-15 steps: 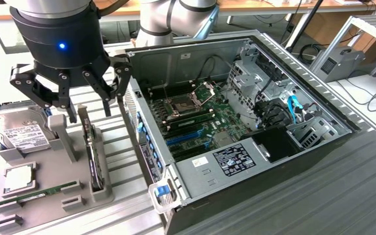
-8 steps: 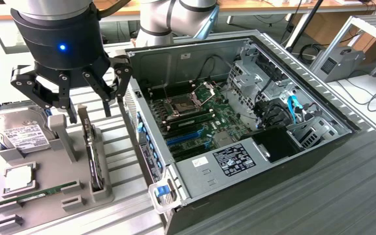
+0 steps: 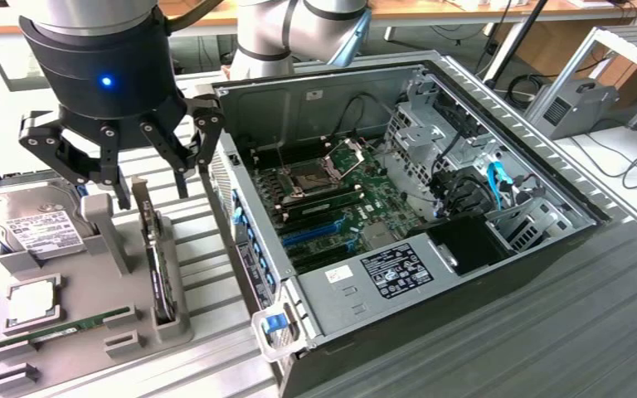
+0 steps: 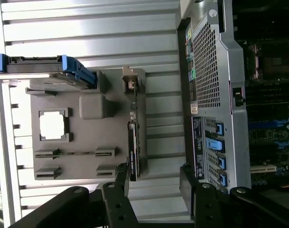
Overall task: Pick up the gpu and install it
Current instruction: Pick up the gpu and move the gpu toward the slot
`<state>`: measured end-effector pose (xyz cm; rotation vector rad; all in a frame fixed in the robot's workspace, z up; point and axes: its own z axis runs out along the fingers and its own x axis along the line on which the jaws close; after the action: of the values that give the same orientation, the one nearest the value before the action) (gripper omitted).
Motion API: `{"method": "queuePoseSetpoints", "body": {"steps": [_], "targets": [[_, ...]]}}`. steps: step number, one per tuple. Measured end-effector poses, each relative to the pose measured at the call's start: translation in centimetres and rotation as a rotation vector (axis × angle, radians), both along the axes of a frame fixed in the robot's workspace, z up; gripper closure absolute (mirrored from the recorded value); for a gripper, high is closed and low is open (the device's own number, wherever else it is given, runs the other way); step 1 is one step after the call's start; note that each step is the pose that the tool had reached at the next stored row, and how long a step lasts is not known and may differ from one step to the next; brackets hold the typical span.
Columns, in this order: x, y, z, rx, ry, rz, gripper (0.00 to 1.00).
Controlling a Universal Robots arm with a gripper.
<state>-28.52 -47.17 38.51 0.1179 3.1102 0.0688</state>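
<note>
The gpu is a slim black card that stands edge-on in a slot of the grey holder, its silver bracket end toward the back. My gripper hangs open above and a little right of the card, holding nothing. In the wrist view the gpu runs along the edge of the holder, and my gripper has one fingertip close by the card's end while the other is over the edge of the computer case. The open computer case lies to the exterior view's right, its motherboard and blue slots exposed.
On the holder also sit a silver hard drive with a white label, a processor chip and a green memory stick. The case's rear panel rises right beside the holder. Cables and drive cages crowd the case's far side.
</note>
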Motion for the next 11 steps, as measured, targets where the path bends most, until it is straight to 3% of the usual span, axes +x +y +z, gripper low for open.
{"method": "queuePoseSetpoints", "body": {"steps": [4,6,11], "targets": [[0.0,0.01,-0.11,0.0004,-0.0002,0.000,0.44],[0.0,0.16,-1.07,0.0044,-0.0001,0.000,0.44],[0.0,0.18,-1.20,0.0047,-0.0001,0.000,0.44]]}}
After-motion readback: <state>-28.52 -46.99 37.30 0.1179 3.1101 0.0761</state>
